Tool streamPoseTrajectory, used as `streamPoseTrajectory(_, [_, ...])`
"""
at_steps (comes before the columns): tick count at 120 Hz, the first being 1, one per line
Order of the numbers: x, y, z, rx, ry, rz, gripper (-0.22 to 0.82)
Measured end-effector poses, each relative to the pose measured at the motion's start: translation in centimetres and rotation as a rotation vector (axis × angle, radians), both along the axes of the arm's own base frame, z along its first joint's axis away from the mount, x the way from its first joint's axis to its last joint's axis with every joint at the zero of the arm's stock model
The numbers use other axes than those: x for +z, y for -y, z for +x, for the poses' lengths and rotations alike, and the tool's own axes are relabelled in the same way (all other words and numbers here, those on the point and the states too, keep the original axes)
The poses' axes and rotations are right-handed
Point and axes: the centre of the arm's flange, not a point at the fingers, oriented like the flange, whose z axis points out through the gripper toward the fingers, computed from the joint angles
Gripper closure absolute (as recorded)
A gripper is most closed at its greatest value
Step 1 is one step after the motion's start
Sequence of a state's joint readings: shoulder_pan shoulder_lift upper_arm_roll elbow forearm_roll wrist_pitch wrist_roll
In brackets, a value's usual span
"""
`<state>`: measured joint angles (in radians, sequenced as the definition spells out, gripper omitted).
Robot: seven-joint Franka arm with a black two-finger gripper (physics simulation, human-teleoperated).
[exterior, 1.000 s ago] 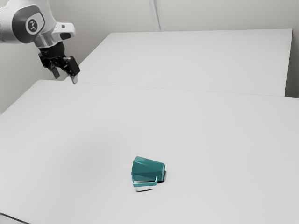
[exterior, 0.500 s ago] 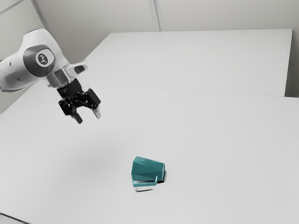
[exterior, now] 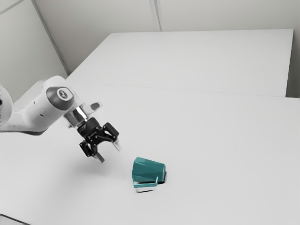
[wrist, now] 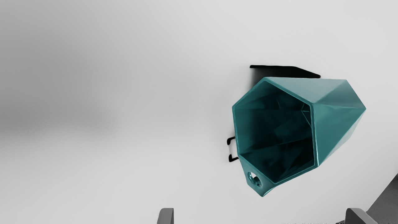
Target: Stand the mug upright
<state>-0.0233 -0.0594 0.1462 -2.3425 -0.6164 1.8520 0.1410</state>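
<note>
In the exterior view my gripper (exterior: pixel 110 153) hangs above the table, close to the mug on the exterior view's left side of it, with its fingers spread. A teal faceted mug (exterior: pixel 149 170) lies on its side on the table, its handle low and toward the camera. The wrist view has the gripper (wrist: pixel 259 216) open, nothing between its two fingertips. There the hollow mouth of the mug (wrist: pixel 335 121) faces my hand, with the handle at the rim's corner nearest the fingertips.
The mug rests on a broad white table (exterior: pixel 211 140). Behind it stands another white surface (exterior: pixel 201 61), and a grey wall (exterior: pixel 93 28) rises at the back. A dark area (wrist: pixel 387 199) shows past the table's edge in the wrist view.
My arm has swung down and toward the exterior view's right, bringing the open gripper much nearer the mug. The mug lies where it was.
</note>
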Motion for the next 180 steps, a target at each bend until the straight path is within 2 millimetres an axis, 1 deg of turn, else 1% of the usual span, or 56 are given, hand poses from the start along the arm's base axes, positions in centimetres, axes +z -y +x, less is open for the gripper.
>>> streamPoseTrajectory(12, [-1.0,1.1,-0.4,-0.006,0.0,-0.031,0.0])
streamPoseTrajectory(24, [-1.4,2.1,-0.5,-0.017,0.015,-0.054,0.0])
streamPoseTrajectory(48, [-2.1,5.3,-0.2,-0.046,0.068,-0.093,0.0])
streamPoseTrajectory(63, [-2.8,6.4,0.0,-0.046,0.097,-0.111,0.0])
streamPoseTrajectory(81, [-3.5,7.3,0.4,-0.039,0.131,-0.128,0.0])
streamPoseTrajectory(95, [-4.6,7.8,0.6,-0.029,0.14,-0.144,0.0])
streamPoseTrajectory(112, [-4.8,8.0,0.9,-0.01,0.169,-0.163,0.0])
streamPoseTrajectory(133, [-5.5,8.0,1.1,0.01,0.182,-0.184,0.0])
streamPoseTrajectory(158, [-6.2,9.3,1.0,-0.004,0.187,-0.201,0.0])
streamPoseTrajectory(163, [-6.2,9.5,1.0,-0.007,0.19,-0.203,0.02])
streamPoseTrajectory(167, [-6.3,9.5,1.0,-0.009,0.192,-0.204,0.06])
streamPoseTrajectory(180, [-6.1,9.6,0.9,-0.02,0.199,-0.204,0.26])
